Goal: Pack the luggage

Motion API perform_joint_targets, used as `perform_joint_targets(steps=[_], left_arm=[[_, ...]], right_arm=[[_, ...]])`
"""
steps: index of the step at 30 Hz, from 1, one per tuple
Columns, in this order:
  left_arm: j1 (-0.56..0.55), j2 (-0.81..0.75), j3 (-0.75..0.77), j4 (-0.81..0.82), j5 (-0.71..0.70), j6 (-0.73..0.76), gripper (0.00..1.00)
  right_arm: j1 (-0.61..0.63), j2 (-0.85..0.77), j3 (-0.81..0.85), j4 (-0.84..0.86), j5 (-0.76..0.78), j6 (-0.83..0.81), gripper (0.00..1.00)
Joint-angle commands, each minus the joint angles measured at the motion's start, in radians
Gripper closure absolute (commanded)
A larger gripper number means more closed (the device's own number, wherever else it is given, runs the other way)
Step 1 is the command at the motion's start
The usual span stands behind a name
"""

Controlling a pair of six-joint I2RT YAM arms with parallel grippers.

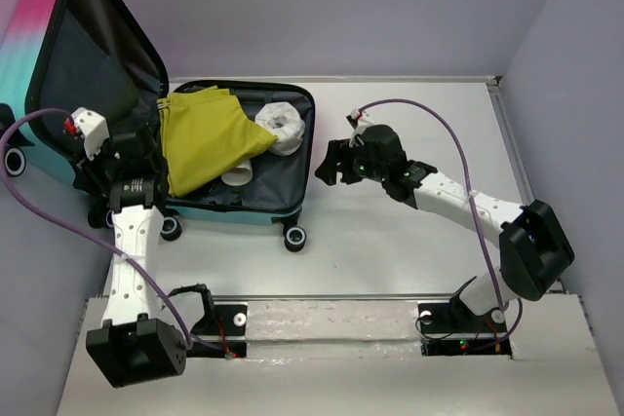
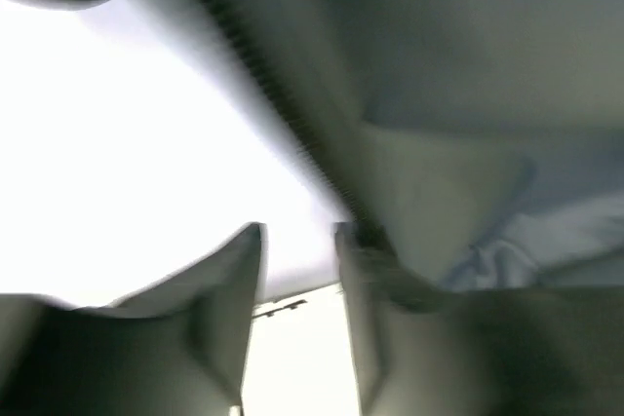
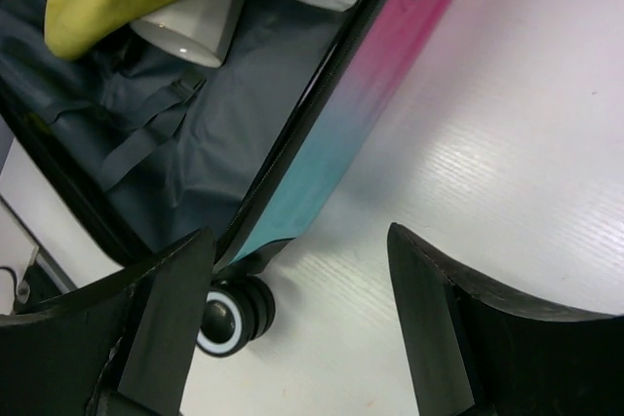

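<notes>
The luggage (image 1: 93, 46) lies open at the left of the table, with its pink-to-teal lid raised and its base (image 1: 278, 187) flat. In the base are a yellow garment (image 1: 205, 138), a white roll (image 1: 283, 126) and a white cup (image 1: 237, 175). My left gripper (image 1: 141, 143) is at the lid's near edge. In the blurred left wrist view its fingers stand a narrow gap apart (image 2: 297, 231); the lid's zipper rim (image 2: 283, 104) meets the right fingertip. My right gripper (image 1: 329, 165) hangs open beside the base's right wall (image 3: 331, 143), over bare table (image 3: 299, 236).
Black wheels (image 1: 294, 238) stick out at the base's near corner, one close to my right gripper's left finger (image 3: 229, 314). Grey straps (image 3: 146, 133) lie on the lining. Grey walls close in the table on three sides.
</notes>
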Motion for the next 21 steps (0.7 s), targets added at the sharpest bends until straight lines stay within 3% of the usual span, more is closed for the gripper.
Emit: perform_joint_targets(steps=[1,2,5,10,16,17,21], left_arm=[[-0.071,-0.109,0.018,0.141,0.106,-0.012,0.41],[-0.071,-0.126,0.012,0.131,0.117,-0.036,0.31],[-0.071,-0.134,0.013,0.108,0.082,-0.038,0.24],[-0.064,-0.105,0.01,0.098,0.025,-0.05,0.23],[-0.065,-0.152,0.003,0.028,0.149,-0.197,0.23],[-0.065,-0.172,-0.01,0.037,0.192,-0.203,0.14],[-0.065,-0.223,-0.011,0.023,0.189,-0.225,0.01]], right_arm=[[-0.015,-0.021,0.048,0.045,-0.023,0.008,0.23],[-0.015,-0.024,0.042,0.045,-0.03,0.008,0.23],[-0.015,-0.032,0.034,0.045,-0.037,0.007,0.23],[-0.015,-0.044,0.014,0.039,-0.061,-0.022,0.22],[-0.015,-0.04,0.022,0.022,-0.072,-0.042,0.22],[-0.015,-0.038,0.025,0.02,-0.083,-0.048,0.22],[-0.015,-0.015,0.039,0.009,-0.089,-0.058,0.21]])
